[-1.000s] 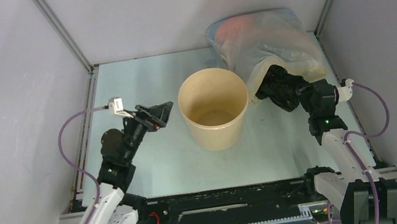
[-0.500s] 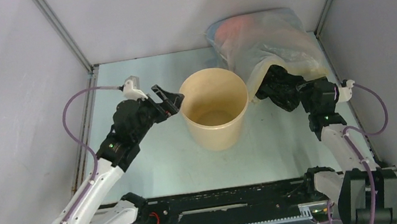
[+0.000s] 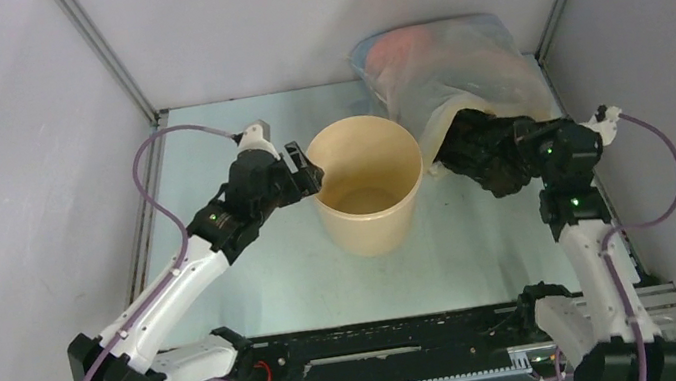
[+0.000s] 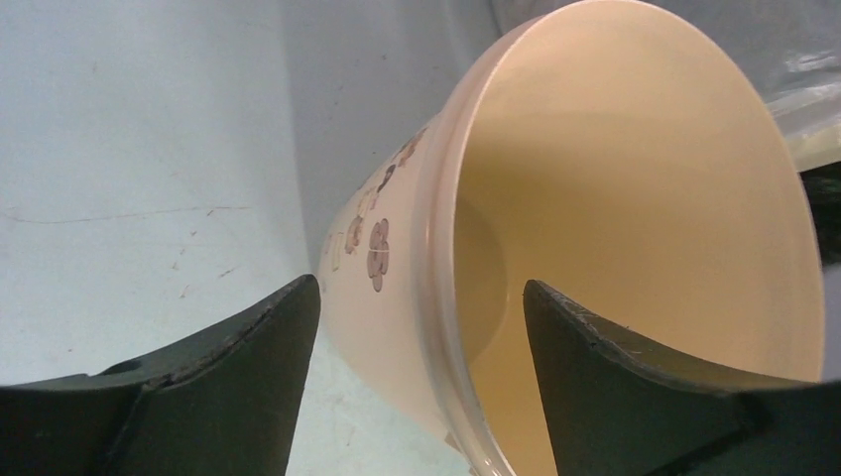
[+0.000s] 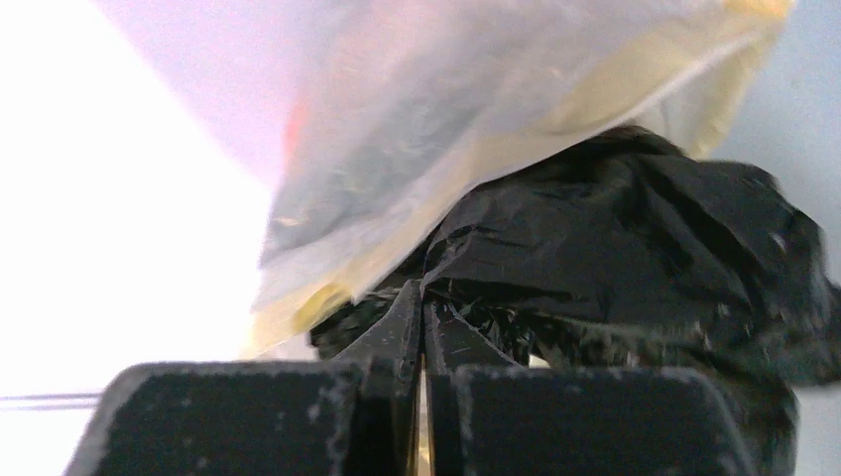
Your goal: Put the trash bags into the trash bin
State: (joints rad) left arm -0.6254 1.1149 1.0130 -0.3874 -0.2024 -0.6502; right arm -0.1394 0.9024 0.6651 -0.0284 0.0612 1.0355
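Observation:
The tan trash bin (image 3: pixel 370 231) stands upright mid-table, nothing showing inside it. My left gripper (image 3: pixel 309 177) is open at its left rim. In the left wrist view the bin's rim (image 4: pixel 436 297) passes between the spread fingers of the left gripper (image 4: pixel 421 297), one finger outside the wall and one over the inside. The black crinkled trash bag (image 3: pixel 480 151) lies right of the bin, partly under a translucent bag. My right gripper (image 3: pixel 515 152) is shut, its tips pinching a fold of the trash bag (image 5: pixel 615 238) at the right gripper (image 5: pixel 423 302).
A large translucent whitish-yellow bag (image 3: pixel 446 63) with pinkish contents leans in the back right corner, draped over the black bag and also filling the upper right wrist view as the translucent bag (image 5: pixel 446 129). Grey walls enclose the table on three sides.
My left arm reached right until its open jaws straddled the bin's rim. My right gripper closed on the black bag, and its wrist lifted and shifted slightly right.

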